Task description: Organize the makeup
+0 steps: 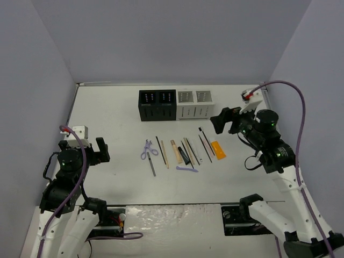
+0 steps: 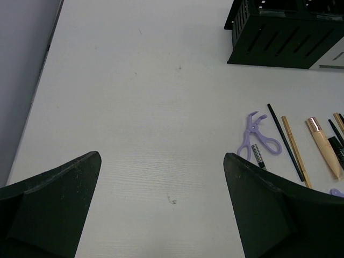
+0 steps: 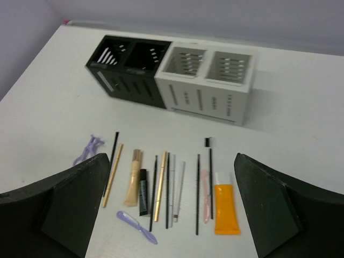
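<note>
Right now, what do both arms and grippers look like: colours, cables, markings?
Left arm and right arm: black motor housings with green lights, white lower links. A lilac cable runs to each wrist's white camera block, red plug on top. Left gripper and right gripper: broad matte-black wedge fingers, lightly scuffed. No lettering legible.

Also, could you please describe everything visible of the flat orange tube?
The flat orange tube looks like soft plastic, with a white cap at its far end, toward the white organizer box. It lies flat on the table, rightmost in the row, beside a thin black brush. Nothing grips it.
</note>
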{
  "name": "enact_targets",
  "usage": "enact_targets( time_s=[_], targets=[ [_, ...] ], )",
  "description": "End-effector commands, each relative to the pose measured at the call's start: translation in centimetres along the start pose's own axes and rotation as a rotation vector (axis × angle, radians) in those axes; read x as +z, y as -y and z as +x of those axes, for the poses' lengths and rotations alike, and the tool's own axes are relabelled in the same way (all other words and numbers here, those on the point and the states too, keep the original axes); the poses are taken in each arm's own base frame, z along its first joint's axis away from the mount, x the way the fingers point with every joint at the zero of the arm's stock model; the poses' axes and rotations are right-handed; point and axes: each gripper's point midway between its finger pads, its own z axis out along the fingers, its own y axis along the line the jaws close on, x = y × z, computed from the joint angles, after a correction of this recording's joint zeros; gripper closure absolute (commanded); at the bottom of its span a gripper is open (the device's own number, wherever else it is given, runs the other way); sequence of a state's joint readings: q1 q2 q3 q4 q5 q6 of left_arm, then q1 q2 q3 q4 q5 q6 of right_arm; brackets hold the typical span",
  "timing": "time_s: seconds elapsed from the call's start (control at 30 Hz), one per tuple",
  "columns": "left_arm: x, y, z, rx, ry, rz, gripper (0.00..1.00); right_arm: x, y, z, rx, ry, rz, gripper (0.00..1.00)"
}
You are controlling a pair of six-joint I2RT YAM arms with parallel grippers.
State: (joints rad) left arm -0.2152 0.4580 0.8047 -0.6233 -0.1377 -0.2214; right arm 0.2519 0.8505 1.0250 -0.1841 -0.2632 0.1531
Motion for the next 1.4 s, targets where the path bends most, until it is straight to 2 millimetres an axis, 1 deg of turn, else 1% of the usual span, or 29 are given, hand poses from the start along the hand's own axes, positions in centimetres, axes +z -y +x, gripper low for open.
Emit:
enact_targets(
  time_s=[0.0, 0.07, 0.13, 0.17, 0.2, 0.23, 0.3, 0.33, 0.37, 0.4, 0.43, 0.5, 0.63, 0.73, 0.83, 0.9, 0.97, 1.1, 1.3, 1.37],
  targets=[
    [0.2, 0.0, -1.8, -0.026, 0.058, -0.010, 0.03, 5.0, -5.5, 0.1, -0.130, 0.011, -0.091, 0.02],
    [0.2, 0.0, -1.8, -0.025, 0.057, -0.012, 0.03, 6.6, -8.4, 1.5, -0.178, -0.015, -0.146, 0.03],
    [0.3, 0.0, -1.8, -0.025, 0.054, -0.013, 0.03, 8.0, -12.2, 3.2, -0.222, -0.036, -0.235, 0.07],
    [0.3, 0.0, -1.8, -0.027, 0.056, -0.013, 0.03, 8.6, -12.8, 3.7, -0.236, -0.045, -0.244, 0.09],
    [0.3, 0.0, -1.8, -0.026, 0.055, -0.014, 0.03, 9.3, -12.9, 4.7, -0.244, -0.071, -0.241, 0.09],
    [0.3, -0.1, -1.8, -0.027, 0.055, -0.015, 0.03, 9.8, -14.5, 5.3, -0.271, -0.070, -0.276, 0.10],
    [0.2, -0.1, -1.9, -0.029, 0.058, -0.014, 0.03, 11.9, -17.0, 8.0, -0.334, -0.118, -0.327, 0.16],
    [0.2, -0.1, -1.9, -0.029, 0.058, -0.014, 0.03, 12.9, -17.6, 9.6, -0.359, -0.148, -0.338, 0.19],
    [0.3, -0.1, -1.8, -0.028, 0.057, -0.015, 0.03, 13.7, -18.2, 10.3, -0.375, -0.157, -0.349, 0.21],
    [0.3, 0.0, -1.8, -0.027, 0.056, -0.012, 0.03, 14.1, -19.0, 10.6, -0.396, -0.155, -0.363, 0.24],
    [0.3, 0.0, -1.8, -0.029, 0.056, -0.011, 0.03, 14.9, -19.4, 11.5, -0.410, -0.169, -0.373, 0.27],
    [0.4, 0.0, -1.8, -0.028, 0.054, -0.009, 0.03, 16.5, -20.0, 13.5, -0.439, -0.201, -0.392, 0.32],
    [0.6, 0.0, -1.6, -0.027, 0.042, -0.013, 0.03, 18.8, -21.0, 15.5, -0.481, -0.224, -0.414, 0.38],
    [0.6, 0.0, -1.6, -0.026, 0.034, -0.016, 0.03, 20.6, -21.1, 17.6, -0.514, -0.253, -0.419, 0.45],
    [0.7, -0.1, -1.6, -0.027, 0.034, -0.019, 0.03, 22.0, -21.6, 18.2, -0.527, -0.254, -0.426, 0.48],
    [0.8, -0.2, -1.5, -0.027, 0.029, -0.025, 0.03, 22.9, -21.7, 19.5, -0.538, -0.274, -0.428, 0.50],
    [0.8, -0.3, -1.4, -0.030, 0.023, -0.031, 0.03, 23.6, -22.0, 19.7, -0.537, -0.269, -0.430, 0.52],
    [1.0, -0.2, -1.3, -0.029, 0.015, -0.027, 0.03, 24.5, -22.3, 20.6, -0.532, -0.280, -0.439, 0.54],
    [0.9, -0.2, -1.4, -0.030, 0.018, -0.027, 0.03, 24.8, -22.1, 22.1, -0.531, -0.312, -0.444, 0.56],
    [0.9, -0.1, -1.4, -0.032, 0.021, -0.026, 0.03, 24.7, -21.6, 22.7, -0.532, -0.326, -0.436, 0.56]
  ],
)
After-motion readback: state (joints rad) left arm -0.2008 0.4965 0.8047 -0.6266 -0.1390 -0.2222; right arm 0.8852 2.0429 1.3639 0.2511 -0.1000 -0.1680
